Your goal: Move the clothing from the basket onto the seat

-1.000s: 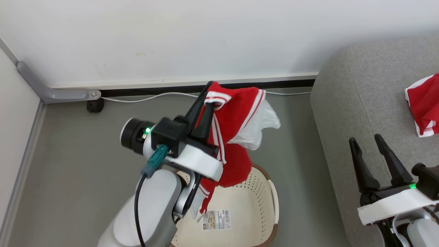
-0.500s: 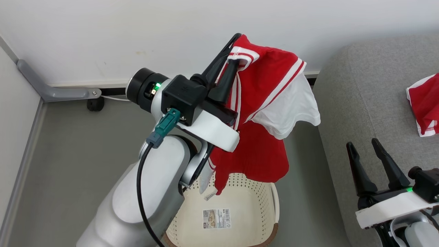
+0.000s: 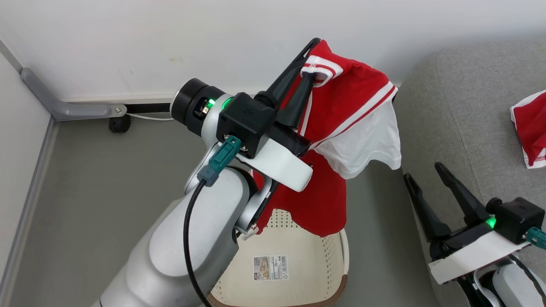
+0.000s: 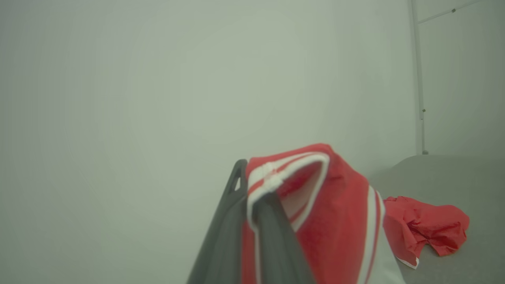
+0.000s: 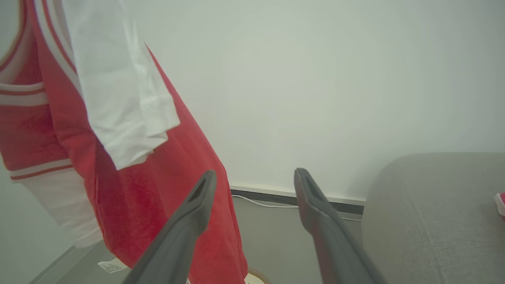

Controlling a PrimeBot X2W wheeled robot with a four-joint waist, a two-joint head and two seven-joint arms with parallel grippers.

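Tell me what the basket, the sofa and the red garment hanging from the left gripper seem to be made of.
Basket: probably moulded plastic, smooth cream, given its regular punched holes; brown rim looks woven. Sofa: grey woven upholstery with a stitched seam. Hanging red garment: soft, likely knit sports fabric; it drapes and folds limply.
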